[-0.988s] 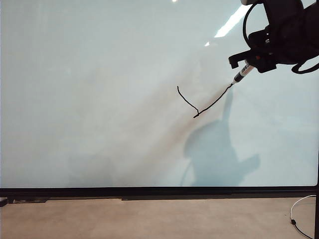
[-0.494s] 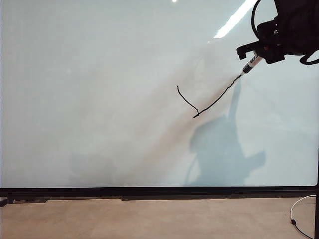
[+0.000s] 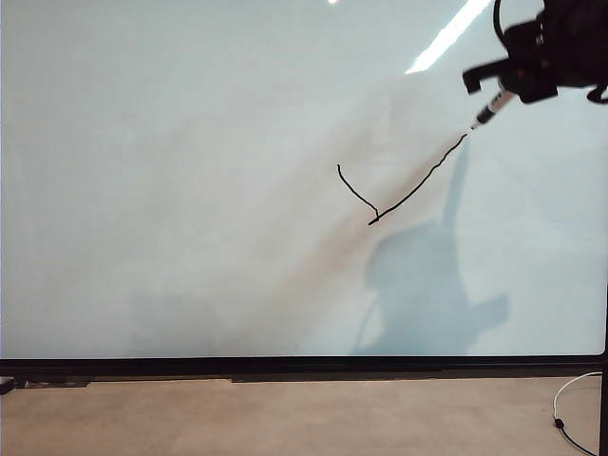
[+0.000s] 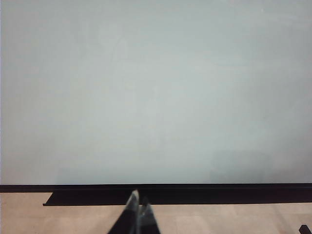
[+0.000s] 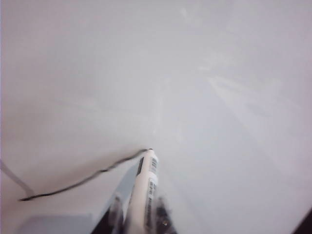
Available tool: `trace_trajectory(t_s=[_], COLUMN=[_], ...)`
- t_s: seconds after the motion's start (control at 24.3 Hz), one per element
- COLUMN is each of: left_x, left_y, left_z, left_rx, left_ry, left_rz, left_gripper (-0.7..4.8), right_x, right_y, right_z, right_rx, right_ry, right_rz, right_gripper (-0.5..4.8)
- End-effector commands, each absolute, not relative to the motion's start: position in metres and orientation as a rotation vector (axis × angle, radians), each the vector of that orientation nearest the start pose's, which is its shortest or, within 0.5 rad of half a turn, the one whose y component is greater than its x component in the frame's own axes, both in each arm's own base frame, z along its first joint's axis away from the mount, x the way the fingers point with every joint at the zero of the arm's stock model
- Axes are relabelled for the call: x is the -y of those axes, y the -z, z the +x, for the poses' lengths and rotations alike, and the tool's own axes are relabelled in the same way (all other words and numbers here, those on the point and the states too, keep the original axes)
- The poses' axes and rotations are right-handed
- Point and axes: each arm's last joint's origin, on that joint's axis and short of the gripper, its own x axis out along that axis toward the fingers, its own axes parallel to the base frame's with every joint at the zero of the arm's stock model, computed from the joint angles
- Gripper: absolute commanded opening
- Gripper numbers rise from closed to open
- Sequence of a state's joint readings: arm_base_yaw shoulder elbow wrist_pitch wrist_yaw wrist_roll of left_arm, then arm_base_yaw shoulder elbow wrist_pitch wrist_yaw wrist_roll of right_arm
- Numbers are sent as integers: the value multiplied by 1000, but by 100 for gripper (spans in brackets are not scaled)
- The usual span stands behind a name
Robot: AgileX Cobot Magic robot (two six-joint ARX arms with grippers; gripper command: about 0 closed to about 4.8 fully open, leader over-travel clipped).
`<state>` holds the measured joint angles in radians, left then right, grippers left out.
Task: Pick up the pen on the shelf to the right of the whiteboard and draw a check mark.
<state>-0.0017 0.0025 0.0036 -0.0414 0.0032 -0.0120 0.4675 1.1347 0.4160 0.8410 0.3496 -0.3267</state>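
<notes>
- Here we see the whiteboard (image 3: 190, 190) filling nearly the whole exterior view, its thin black frame running along the lower edge above a beige floor.
- The check mark (image 3: 399, 185) lies right of the board's centre: a short left stroke, then a longer stroke rising toward 2 o'clock.
- The right gripper (image 3: 508, 84) sits at the board's 1 o'clock corner, partly cut off by the picture's edge; its fingers are clamped on the pen (image 3: 492, 107).
- The pen's black tip points toward 7 o'clock and stands just beyond the upper end of the long stroke; we cannot tell whether it touches the board.
- In the right wrist view the pen (image 5: 147, 187) shows its white barrel with black printing; the gripper (image 5: 139, 214) around it is blurred and largely cropped, and the stroke (image 5: 83, 179) ends by the tip.
- The left gripper (image 4: 138, 214) appears only in its own wrist view, below the board's frame, fingers together and holding nothing; only their tips show.
- A white cable (image 3: 570, 408) lies at 5 o'clock on the floor, partly cut off.
</notes>
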Motion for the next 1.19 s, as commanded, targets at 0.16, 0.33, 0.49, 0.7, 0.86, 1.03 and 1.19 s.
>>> trace_trajectory(t_s=[0.16, 0.33, 0.49, 0.7, 0.86, 1.03, 1.19], left_x=[0, 0, 0, 0, 0, 0, 0], left_y=[-163, -163, -163, -163, -163, -163, -163], left_z=[97, 97, 97, 97, 97, 97, 97], left_rx=[-25, -25, -25, -25, -27, -26, -25], left_ry=[6, 6, 6, 6, 5, 6, 6], left_rz=[-8, -8, -8, -8, -8, -8, -8], left_gripper=[-4, -5, -4, -4, -5, -5, -4], right_x=[-87, -77, -71, -64, -62, -61, -59], right_y=[-243, -240, -230, -210, -199, -190, -183], right_z=[182, 162, 149, 135, 132, 129, 126], right_rx=[107, 102, 106, 104, 86, 83, 94], right_ry=[-108, -130, -171, -201, -202, -203, -203], right_rz=[-215, -191, -163, -150, -148, -136, -123], right_gripper=[-9, -9, -9, -9, -9, -9, -9])
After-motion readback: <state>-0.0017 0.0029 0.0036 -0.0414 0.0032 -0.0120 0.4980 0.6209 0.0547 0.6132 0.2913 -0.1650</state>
